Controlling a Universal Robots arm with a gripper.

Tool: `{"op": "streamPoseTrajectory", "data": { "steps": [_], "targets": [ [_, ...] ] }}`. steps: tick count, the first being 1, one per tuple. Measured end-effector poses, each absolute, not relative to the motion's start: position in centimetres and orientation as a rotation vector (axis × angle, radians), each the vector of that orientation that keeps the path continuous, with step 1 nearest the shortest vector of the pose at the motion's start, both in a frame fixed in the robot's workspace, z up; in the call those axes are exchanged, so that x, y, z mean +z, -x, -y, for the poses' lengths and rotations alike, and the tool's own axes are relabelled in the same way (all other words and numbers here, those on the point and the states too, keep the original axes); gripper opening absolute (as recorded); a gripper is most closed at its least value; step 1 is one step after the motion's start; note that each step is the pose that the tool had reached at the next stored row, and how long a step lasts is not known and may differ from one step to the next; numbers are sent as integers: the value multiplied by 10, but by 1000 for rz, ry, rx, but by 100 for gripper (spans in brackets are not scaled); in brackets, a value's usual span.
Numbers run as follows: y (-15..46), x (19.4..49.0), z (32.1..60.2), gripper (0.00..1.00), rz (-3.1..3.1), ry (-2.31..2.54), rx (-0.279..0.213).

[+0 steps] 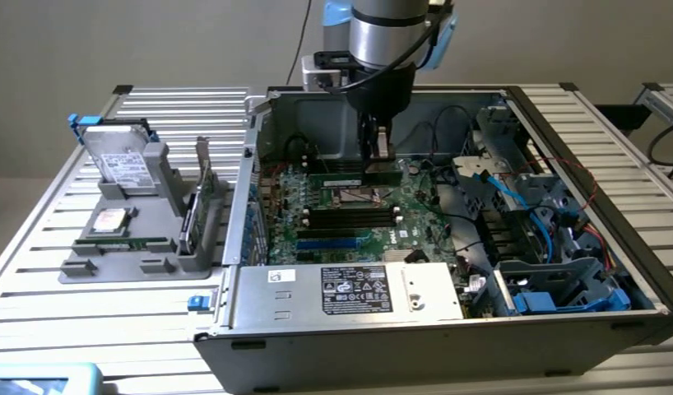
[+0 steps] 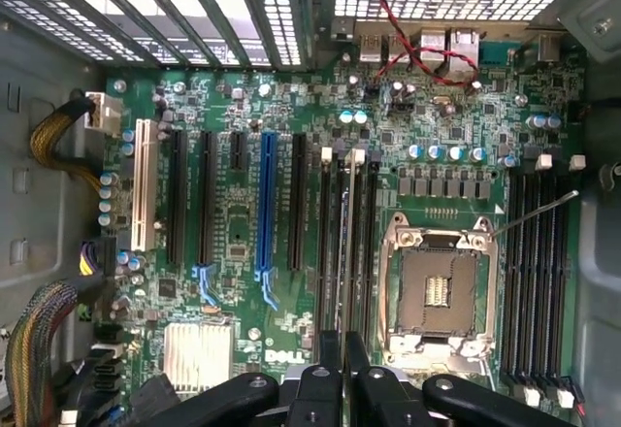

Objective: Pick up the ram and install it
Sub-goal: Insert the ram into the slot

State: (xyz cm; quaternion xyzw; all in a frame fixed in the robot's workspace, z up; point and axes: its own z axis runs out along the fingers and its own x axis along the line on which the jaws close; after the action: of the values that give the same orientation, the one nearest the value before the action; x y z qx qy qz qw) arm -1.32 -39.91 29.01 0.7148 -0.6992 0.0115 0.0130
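Near edge: boxy grey metal power supply (image 1: 424, 288), label on top. Behind it flat green motherboard (image 1: 424, 234), four long black slots (image 1: 348, 218), square metal CPU socket (image 1: 353, 196). Slim green ram (image 1: 364, 175) is held level above the near memory slots, pinched by almost-closed gripper (image 1: 378, 156); not seated. Open room above; case wall (image 1: 314, 123) close behind, cables (image 1: 501, 191) at exterior view's right.

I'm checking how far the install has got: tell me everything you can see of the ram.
The ram is a slim, long green circuit-board stick. It stands on its long edge, level, inside the open grey metal computer case, low over the green motherboard, above the memory slots in front of the silver processor socket in the exterior view. The black claw grips its upper edge from above. It is not seated in a slot.
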Motion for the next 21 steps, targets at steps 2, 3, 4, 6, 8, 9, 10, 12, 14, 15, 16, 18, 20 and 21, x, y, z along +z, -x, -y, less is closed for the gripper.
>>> {"op": "streamPoseTrajectory", "data": {
  "steps": [2, 3, 4, 6, 8, 9, 10, 12, 14, 15, 16, 18, 20, 21],
  "targets": [
    [13, 287, 399, 13, 2177, -2226, 38],
    [13, 287, 399, 13, 2177, -2226, 38],
    [13, 287, 399, 13, 2177, -2226, 38],
    [13, 287, 399, 13, 2177, -2226, 38],
    [13, 287, 399, 13, 2177, -2226, 38],
    [13, 286, 399, 13, 2177, -2226, 38],
    [13, 285, 399, 13, 2177, -2226, 38],
    [13, 283, 399, 13, 2177, -2226, 38],
    [13, 282, 399, 13, 2177, -2226, 38],
    [13, 282, 399, 13, 2177, -2226, 39],
    [13, 282, 399, 13, 2177, -2226, 39],
    [13, 280, 399, 13, 2176, -2226, 39],
    [13, 278, 399, 13, 2175, -2227, 40],
    [13, 277, 399, 13, 2175, -2227, 40]
  ]
}}
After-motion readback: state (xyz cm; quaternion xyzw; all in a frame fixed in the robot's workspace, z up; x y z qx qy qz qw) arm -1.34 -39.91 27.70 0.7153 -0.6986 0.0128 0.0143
